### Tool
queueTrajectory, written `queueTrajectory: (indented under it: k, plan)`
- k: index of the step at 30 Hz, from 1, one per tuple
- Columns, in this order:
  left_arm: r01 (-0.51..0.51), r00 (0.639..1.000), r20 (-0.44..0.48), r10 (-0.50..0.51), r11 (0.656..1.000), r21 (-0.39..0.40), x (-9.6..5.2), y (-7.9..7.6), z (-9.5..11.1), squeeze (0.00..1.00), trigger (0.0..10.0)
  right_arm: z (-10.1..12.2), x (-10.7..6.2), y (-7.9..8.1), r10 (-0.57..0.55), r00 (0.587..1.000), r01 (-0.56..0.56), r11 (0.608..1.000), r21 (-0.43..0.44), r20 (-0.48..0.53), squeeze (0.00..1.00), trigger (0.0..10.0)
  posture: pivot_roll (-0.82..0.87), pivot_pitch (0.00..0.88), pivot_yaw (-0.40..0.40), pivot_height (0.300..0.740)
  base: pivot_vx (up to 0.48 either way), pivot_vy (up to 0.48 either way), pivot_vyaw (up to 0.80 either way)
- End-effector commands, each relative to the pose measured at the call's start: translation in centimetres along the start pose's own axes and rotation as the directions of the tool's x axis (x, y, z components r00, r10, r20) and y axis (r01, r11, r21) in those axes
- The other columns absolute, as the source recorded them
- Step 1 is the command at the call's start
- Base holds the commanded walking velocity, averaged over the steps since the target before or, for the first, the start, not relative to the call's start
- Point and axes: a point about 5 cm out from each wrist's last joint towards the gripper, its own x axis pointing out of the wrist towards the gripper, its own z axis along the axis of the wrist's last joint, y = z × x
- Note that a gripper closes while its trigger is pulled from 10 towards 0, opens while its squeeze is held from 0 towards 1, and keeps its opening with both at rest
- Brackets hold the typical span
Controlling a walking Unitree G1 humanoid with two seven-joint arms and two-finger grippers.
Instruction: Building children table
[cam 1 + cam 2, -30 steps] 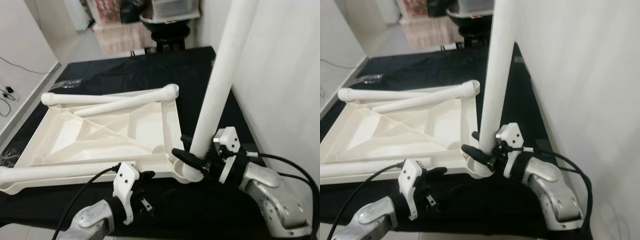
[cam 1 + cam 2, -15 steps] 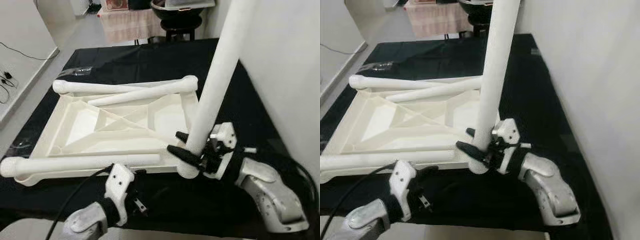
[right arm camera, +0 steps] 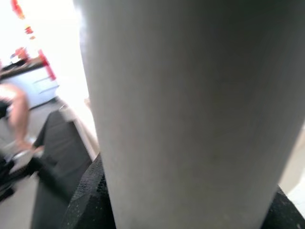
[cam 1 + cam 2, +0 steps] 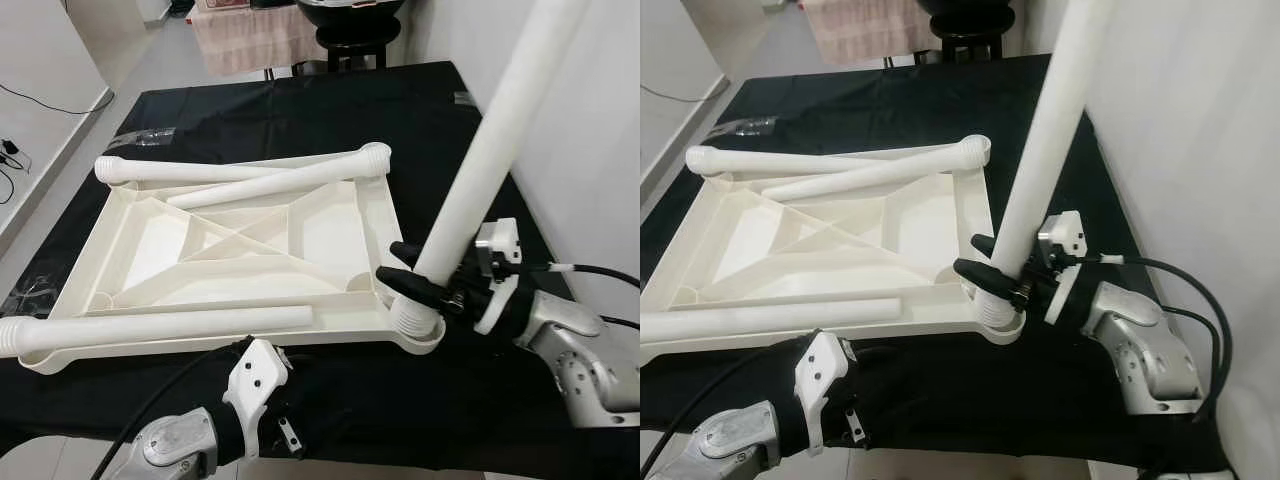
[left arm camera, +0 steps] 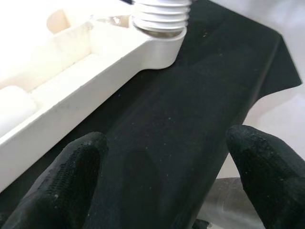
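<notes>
1. Centrally, the white tabletop (image 4: 240, 250) lies upside down on a black cloth (image 4: 300, 110), its ribbed underside facing up; it serves as the landmark for all items below.
2. At the tabletop's near right corner, a threaded socket (image 4: 412, 322) receives the ribbed lower end of the upright leg (image 4: 480, 160), which leans up and away to the right.
3. The right pincer (image 4: 408, 268) is clamped on the upright leg just above that corner, one black finger on either side of the tube; the right wrist view shows the grey-white tube pressed between the dark fingers (image 3: 88, 205).
4. Along the tabletop's near edge lies a loose leg (image 4: 160, 328), its left end reaching past the near left corner.
5. Along the far edge lies a second leg (image 4: 190, 172), and a third leg (image 4: 290, 180) rests slantwise across it, ending at the far right corner.
6. The left pincer (image 4: 285, 425) hovers in front of the tabletop's near edge, over the cloth, spread wide and holding nothing; its wrist view shows two fingertips (image 5: 71, 176) well apart, with the corner socket (image 5: 159, 21) beyond them.
7. Beyond the tabletop's far edge, past the cloth, stand a draped stand (image 4: 240, 35) and a dark stool (image 4: 350, 30).
</notes>
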Motion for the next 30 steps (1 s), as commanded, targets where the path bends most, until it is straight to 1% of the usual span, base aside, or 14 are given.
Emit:
queueTrajectory:
  k: [1, 2, 4, 6, 8, 15, 17, 18, 24, 26, 28, 30]
  plan:
    - [-0.027, 1.000, -0.010, 0.027, 1.000, -0.008, -0.3, 0.0, -0.1, 0.00, 10.0, 0.3, 0.1, 0.3, 0.049, 0.999, -0.049, 0.999, -0.007, 0.002, 0.00, 10.0, -0.10, 0.244, 0.088, 0.740, 0.000, 0.000, 0.00]
    - [-0.028, 0.999, -0.018, 0.028, 0.999, -0.020, -0.4, 0.1, -0.2, 0.00, 10.0, 0.2, 0.0, 0.3, 0.058, 0.998, -0.058, 0.998, -0.004, -0.003, 0.00, 10.0, -0.10, 0.246, 0.088, 0.740, 0.000, 0.000, 0.00]
    - [-0.024, 1.000, -0.020, 0.023, 1.000, -0.019, -0.4, 0.0, -0.2, 0.00, 10.0, 0.1, 0.1, 0.3, 0.068, 0.998, -0.068, 0.998, -0.002, -0.004, 0.00, 10.0, -0.09, 0.250, 0.089, 0.740, 0.000, 0.000, 0.00]
    - [-0.017, 1.000, -0.026, 0.016, 1.000, -0.014, -0.6, -0.1, -0.2, 0.00, 10.0, -0.6, 0.4, 0.9, 0.106, 0.993, -0.108, 0.994, -0.029, -0.051, 0.00, 10.0, -0.09, 0.259, 0.094, 0.740, 0.000, 0.000, 0.00]
    - [-0.016, 1.000, -0.027, 0.016, 1.000, -0.014, -0.7, -0.1, -0.2, 0.00, 10.0, -0.7, 0.5, 1.1, 0.116, 0.991, -0.118, 0.992, -0.036, -0.064, 0.00, 10.0, -0.09, 0.259, 0.094, 0.740, 0.000, 0.000, 0.00]
    - [-0.009, 0.999, -0.033, 0.008, 1.000, -0.006, -0.9, -0.3, -0.3, 0.00, 10.0, -1.2, 1.2, 1.3, 0.127, 0.989, -0.130, 0.991, -0.041, -0.073, 0.00, 10.0, -0.08, 0.273, 0.100, 0.740, 0.000, 0.000, 0.00]
    - [0.006, 0.999, -0.044, -0.005, 1.000, 0.002, -1.0, -0.5, -0.3, 0.00, 10.0, -1.9, 1.6, 1.2, 0.134, 0.981, -0.147, 0.985, -0.086, -0.142, 0.00, 10.0, -0.08, 0.273, 0.100, 0.740, 0.000, 0.000, 0.00]
    - [0.011, 0.999, -0.045, -0.011, 1.000, -0.003, -1.0, -0.6, -0.4, 0.00, 10.0, -2.1, 1.8, 1.1, 0.135, 0.979, -0.151, 0.984, -0.094, -0.156, 0.00, 10.0, -0.07, 0.279, 0.102, 0.740, 0.000, 0.000, 0.00]
    - [0.023, 0.999, -0.042, -0.024, 1.000, -0.018, -1.1, -0.7, -0.5, 0.00, 10.0, -1.7, 2.6, 0.7, 0.151, 0.978, -0.164, 0.982, -0.091, -0.141, 0.00, 10.0, -0.07, 0.282, 0.105, 0.740, 0.000, 0.000, 0.00]
    - [0.025, 0.999, -0.039, -0.026, 0.999, -0.024, -1.2, -0.7, -0.5, 0.00, 10.0, -1.8, 2.7, 0.8, 0.164, 0.976, -0.178, 0.980, -0.090, -0.146, 0.00, 10.0, -0.07, 0.283, 0.104, 0.740, 0.000, 0.000, 0.00]
    - [0.031, 0.999, -0.033, -0.032, 0.999, -0.036, -1.2, -0.8, -0.6, 0.00, 10.0, -2.1, 2.8, 0.9, 0.198, 0.965, -0.214, 0.974, -0.074, -0.173, 0.00, 10.0, -0.06, 0.284, 0.104, 0.740, 0.000, 0.000, 0.00]
    - [0.031, 0.999, -0.033, -0.032, 0.999, -0.036, -1.2, -0.8, -0.6, 0.00, 10.0, -2.1, 2.8, 0.9, 0.198, 0.965, -0.214, 0.974, -0.074, -0.173, 0.00, 10.0, -0.06, 0.284, 0.104, 0.740, 0.000, 0.000, 0.00]
